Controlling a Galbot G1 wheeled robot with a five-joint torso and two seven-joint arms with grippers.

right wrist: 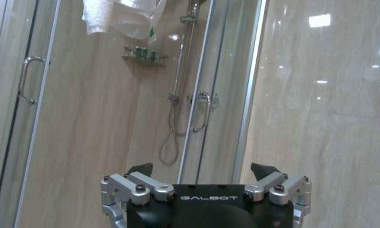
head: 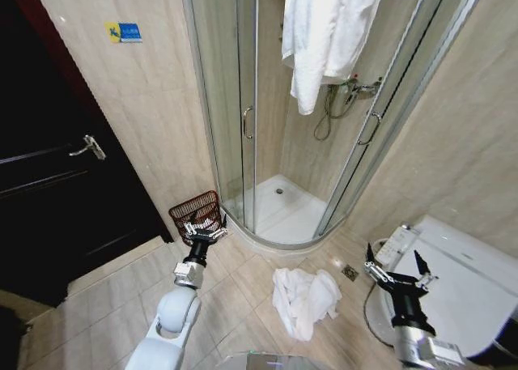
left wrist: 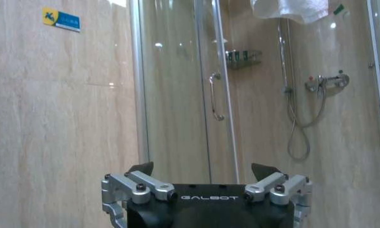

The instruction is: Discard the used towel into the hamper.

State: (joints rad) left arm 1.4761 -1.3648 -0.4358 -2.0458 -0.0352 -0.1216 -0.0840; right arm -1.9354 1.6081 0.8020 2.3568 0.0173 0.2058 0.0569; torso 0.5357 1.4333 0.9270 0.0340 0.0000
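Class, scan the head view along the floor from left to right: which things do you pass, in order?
Dark door → hamper → left tool → crumpled white towel → floor drain → right tool → toilet.

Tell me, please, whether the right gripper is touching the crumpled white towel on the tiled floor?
Apart. The head view shows the right gripper, fingers open, held beside the white toilet, with bare floor tiles between it and the crumpled white towel.
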